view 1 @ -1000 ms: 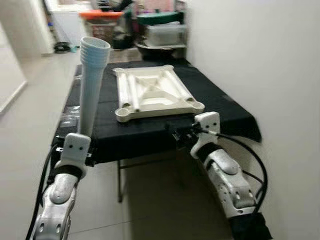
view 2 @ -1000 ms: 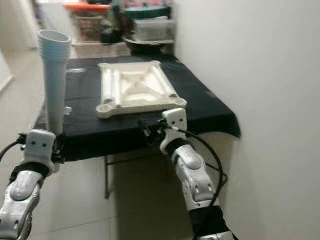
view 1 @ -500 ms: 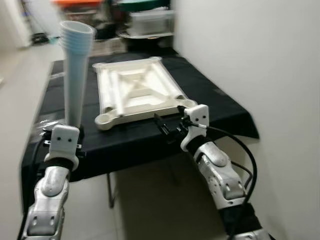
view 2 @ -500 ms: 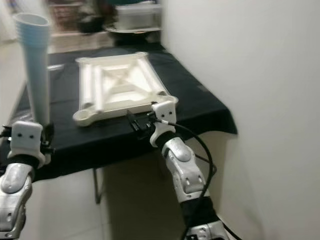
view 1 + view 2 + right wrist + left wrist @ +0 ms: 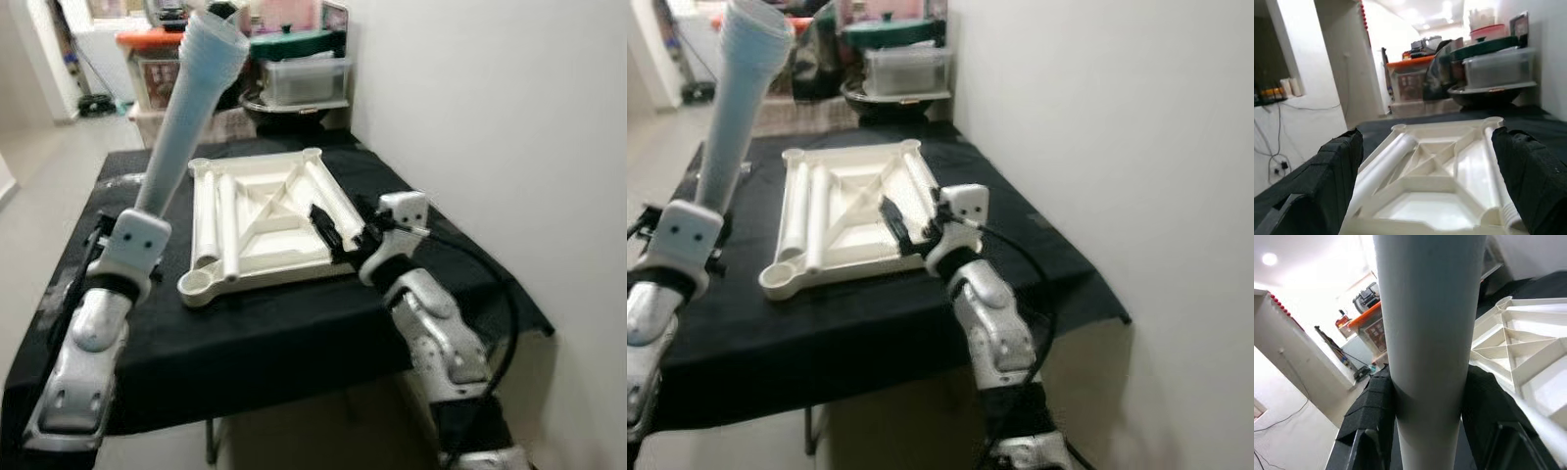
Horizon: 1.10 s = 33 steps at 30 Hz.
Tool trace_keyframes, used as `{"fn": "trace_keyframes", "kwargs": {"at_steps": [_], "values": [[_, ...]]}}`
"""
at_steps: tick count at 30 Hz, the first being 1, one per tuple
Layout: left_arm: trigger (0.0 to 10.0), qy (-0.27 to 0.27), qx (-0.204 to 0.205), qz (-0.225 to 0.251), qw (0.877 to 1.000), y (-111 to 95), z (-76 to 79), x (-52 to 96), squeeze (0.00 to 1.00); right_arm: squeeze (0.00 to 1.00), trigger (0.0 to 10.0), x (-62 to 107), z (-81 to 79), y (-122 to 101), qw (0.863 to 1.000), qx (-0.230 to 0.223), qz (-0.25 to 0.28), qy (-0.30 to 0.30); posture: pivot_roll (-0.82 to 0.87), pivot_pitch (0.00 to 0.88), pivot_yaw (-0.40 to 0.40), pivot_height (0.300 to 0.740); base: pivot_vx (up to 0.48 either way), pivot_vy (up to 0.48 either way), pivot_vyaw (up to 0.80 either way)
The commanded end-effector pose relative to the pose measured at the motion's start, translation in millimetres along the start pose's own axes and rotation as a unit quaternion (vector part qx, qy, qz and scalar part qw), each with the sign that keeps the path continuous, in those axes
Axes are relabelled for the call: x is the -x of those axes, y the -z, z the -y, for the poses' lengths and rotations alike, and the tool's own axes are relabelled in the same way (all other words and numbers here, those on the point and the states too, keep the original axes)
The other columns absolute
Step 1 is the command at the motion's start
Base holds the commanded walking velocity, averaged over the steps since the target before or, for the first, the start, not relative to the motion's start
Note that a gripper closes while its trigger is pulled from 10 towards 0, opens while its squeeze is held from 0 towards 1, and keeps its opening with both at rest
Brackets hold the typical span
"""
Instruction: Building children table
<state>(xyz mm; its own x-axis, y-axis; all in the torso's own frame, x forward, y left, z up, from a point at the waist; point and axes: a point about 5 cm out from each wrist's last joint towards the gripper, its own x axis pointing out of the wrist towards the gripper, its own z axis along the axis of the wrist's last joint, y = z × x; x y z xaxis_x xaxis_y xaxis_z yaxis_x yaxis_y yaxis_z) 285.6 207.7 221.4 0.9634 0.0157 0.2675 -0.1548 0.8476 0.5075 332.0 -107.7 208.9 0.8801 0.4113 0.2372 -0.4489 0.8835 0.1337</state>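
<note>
The left gripper [image 5: 1427, 431] is clamped on a pale table leg [image 5: 191, 117] tilted over the white tabletop [image 5: 265, 230], which lies upside down on the black-draped table [image 5: 294, 333]. The right gripper [image 5: 328, 227], fingers apart, seems to hover over the tabletop's near right edge.

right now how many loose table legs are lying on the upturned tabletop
3. Two white legs lie along the tabletop's left side, one along its right side. The left pincer holds a separate leg.
</note>
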Motion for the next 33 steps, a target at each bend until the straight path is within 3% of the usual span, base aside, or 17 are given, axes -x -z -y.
{"fn": "trace_keyframes", "kwargs": {"at_steps": [1,11,14,18,19,20,21,22,24,25,26,27,28,29,31,32,33], "values": [[10.0,-0.007,-0.012,-0.018,1.0,8.9,-5.1,3.1,0.0,0.0,10.0,-2.5,-8.2,3.9,1.0,-0.008,-0.007,-0.01,0.02,0.0,-0.02,0.74,0.349,0.0,0.0],[10.0,0.0,-0.021,-0.031,0.999,14.5,-3.3,5.3,0.0,0.0,10.0,-0.4,-3.2,2.9,1.0,0.02,-0.012,-0.004,0.02,0.0,-0.022,0.74,0.362,0.0,0.0],[10.0,0.0,-0.025,-0.041,0.999,17.6,-4.7,5.2,0.0,0.0,10.0,-0.4,0.2,0.0,0.998,0.063,-0.012,-0.009,0.02,0.0,-0.024,0.74,0.316,0.0,0.0],[10.0,0.035,-0.056,-0.069,0.995,25.3,-2.9,6.0,0.0,0.0,10.0,0.1,-0.8,-3.7,0.984,0.173,-0.007,-0.04,0.02,0.0,-0.025,0.74,0.0,0.0,0.0],[10.0,0.035,-0.056,-0.069,0.995,25.3,-2.9,6.0,0.0,0.0,10.0,0.1,-0.8,-3.7,0.984,0.173,-0.007,-0.04,0.02,0.0,-0.025,0.74,0.0,0.0,0.0],[10.0,0.069,-0.083,-0.079,0.991,30.0,-4.5,6.1,0.0,0.0,10.0,0.3,-2.3,-5.3,0.972,0.225,-0.004,-0.064,0.02,0.0,-0.027,0.74,0.0,0.0,0.0],[10.0,0.069,-0.083,-0.079,0.991,30.0,-4.5,6.1,0.0,0.0,10.0,0.3,-2.3,-5.3,0.972,0.225,-0.004,-0.064,0.02,0.0,-0.027,0.74,0.0,0.0,0.0],[10.0,0.091,-0.1,-0.085,0.987,33.1,-6.1,6.3,0.0,0.0,10.0,0.6,-3.4,-6.0,0.963,0.257,-0.004,-0.08,0.02,0.0,-0.027,0.74,0.0,0.0,0.0],[10.0,0.141,-0.149,-0.099,0.974,41.4,-13.8,4.5,0.0,0.0,10.0,1.0,-3.5,-5.9,0.935,0.335,-0.007,-0.115,0.01,0.0,-0.025,0.74,0.0,0.0,0.0],[10.0,0.141,-0.149,-0.099,0.974,41.4,-13.8,4.5,0.0,0.0,10.0,1.0,-3.5,-5.9,0.935,0.335,-0.007,-0.115,0.01,0.0,-0.025,0.74,0.0,0.0,0.0],[10.0,0.166,-0.185,-0.112,0.962,47.5,-19.8,2.0,0.0,0.0,10.0,1.2,-3.7,-6.0,0.915,0.38,-0.012,-0.135,0.01,0.0,-0.021,0.74,0.0,0.0,0.0],[10.0,0.166,-0.185,-0.112,0.962,47.5,-19.8,2.0,0.0,0.0,10.0,1.2,-3.7,-6.0,0.915,0.38,-0.012,-0.135,0.01,0.0,-0.021,0.74,0.0,0.0,0.0],[10.0,0.181,-0.209,-0.122,0.953,51.7,-24.6,0.5,0.0,0.0,10.0,1.4,-3.8,-5.8,0.9,0.409,-0.015,-0.15,0.01,0.0,-0.019,0.74,0.0,0.0,0.0],[10.0,0.199,-0.238,-0.13,0.942,55.1,-36.8,-7.3,0.0,0.0,10.0,2.9,-3.2,-6.7,0.867,0.467,-0.02,-0.176,0.0,0.0,-0.01,0.74,0.0,0.0,0.0],[10.0,0.199,-0.238,-0.13,0.942,55.1,-36.8,-7.3,0.0,0.0,10.0,2.9,-3.2,-6.7,0.867,0.467,-0.02,-0.176,0.0,0.0,-0.01,0.74,0.0,0.0,0.0],[10.0,0.208,-0.255,-0.142,0.934,56.0,-47.0,-18.2,0.0,0.0,10.0,4.8,-4.5,-6.7,0.832,0.517,-0.017,-0.2,-0.01,0.0,0.0,0.74,0.0,0.0,0.0],[10.0,0.208,-0.255,-0.142,0.934,56.0,-47.0,-18.2,0.0,0.0,10.0,4.8,-4.5,-6.7,0.832,0.517,-0.017,-0.2,-0.01,0.0,0.0,0.74,0.0,0.0,0.0]]}}
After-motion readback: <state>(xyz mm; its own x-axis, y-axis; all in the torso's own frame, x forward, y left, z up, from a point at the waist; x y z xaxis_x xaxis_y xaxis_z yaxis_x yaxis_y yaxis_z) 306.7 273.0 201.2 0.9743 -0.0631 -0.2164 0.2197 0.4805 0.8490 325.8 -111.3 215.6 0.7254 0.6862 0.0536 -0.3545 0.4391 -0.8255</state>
